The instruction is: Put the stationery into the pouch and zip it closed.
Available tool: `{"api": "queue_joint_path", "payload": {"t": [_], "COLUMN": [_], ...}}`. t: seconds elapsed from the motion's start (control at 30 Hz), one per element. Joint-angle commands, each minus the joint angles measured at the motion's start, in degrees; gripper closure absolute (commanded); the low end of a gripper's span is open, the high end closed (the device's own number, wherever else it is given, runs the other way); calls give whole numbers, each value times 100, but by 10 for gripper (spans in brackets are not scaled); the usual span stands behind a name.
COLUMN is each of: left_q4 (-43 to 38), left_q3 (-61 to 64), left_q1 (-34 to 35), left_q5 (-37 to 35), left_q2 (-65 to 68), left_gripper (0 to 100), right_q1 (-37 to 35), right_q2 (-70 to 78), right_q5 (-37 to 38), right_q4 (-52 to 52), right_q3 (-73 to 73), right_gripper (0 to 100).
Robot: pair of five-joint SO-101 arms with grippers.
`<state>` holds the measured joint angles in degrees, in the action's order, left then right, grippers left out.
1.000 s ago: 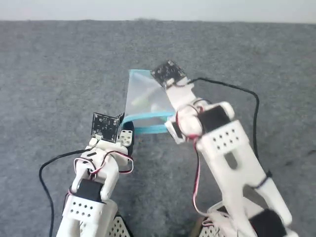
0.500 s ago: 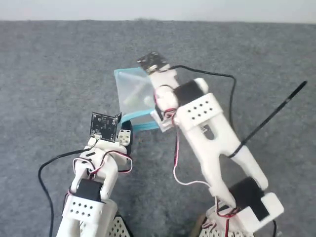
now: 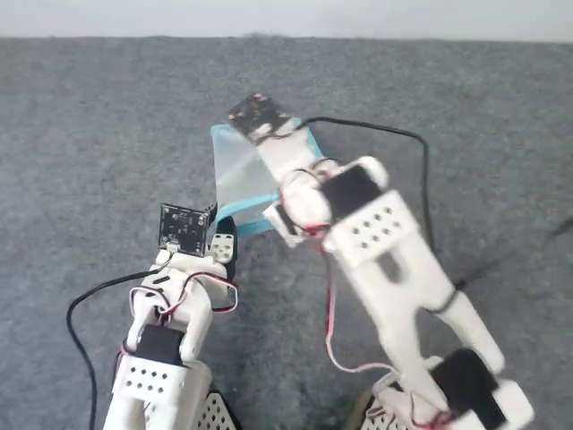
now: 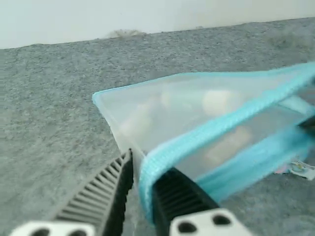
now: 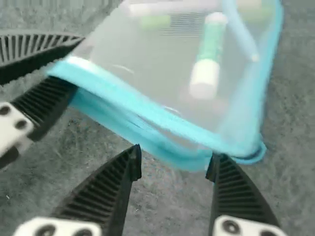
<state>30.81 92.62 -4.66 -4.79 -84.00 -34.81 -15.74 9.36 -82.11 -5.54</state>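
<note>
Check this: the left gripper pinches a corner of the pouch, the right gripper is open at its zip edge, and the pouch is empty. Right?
Wrong. The pouch is not empty: the right wrist view shows a green and white pen inside. The left gripper does pinch a corner, and the right gripper is open at the zip edge.

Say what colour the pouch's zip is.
The zip is light blue, clearest in the left wrist view.

A grey, coarse felt-like table covering (image 3: 98, 116) runs to a pale wall (image 3: 286, 16) at the far edge. A translucent blue-edged zip pouch (image 3: 238, 175) rests on it near the middle. A thin black cable (image 3: 79, 315) loops at the near left.
</note>
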Motion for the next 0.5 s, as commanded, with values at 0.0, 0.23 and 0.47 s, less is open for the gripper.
{"api": "queue_joint_path", "payload": {"t": [0.0,0.23,0.47], "left_q4": [-202,-167,-167], "left_q3": [-242,-259,-233], "left_q1": [484,607,607], "left_q5": [-79,-44,-26], "left_q2": [-53,-53,-53], "left_gripper": [989,989,989], "right_q1": [655,1420,1147], "right_q2": [-699,-576,1147], "right_q5": [-26,-791,-1310], "right_q4": [462,1103,1305], "right_q3": [-457,-1196,-308], "right_gripper": [786,786,786]}}
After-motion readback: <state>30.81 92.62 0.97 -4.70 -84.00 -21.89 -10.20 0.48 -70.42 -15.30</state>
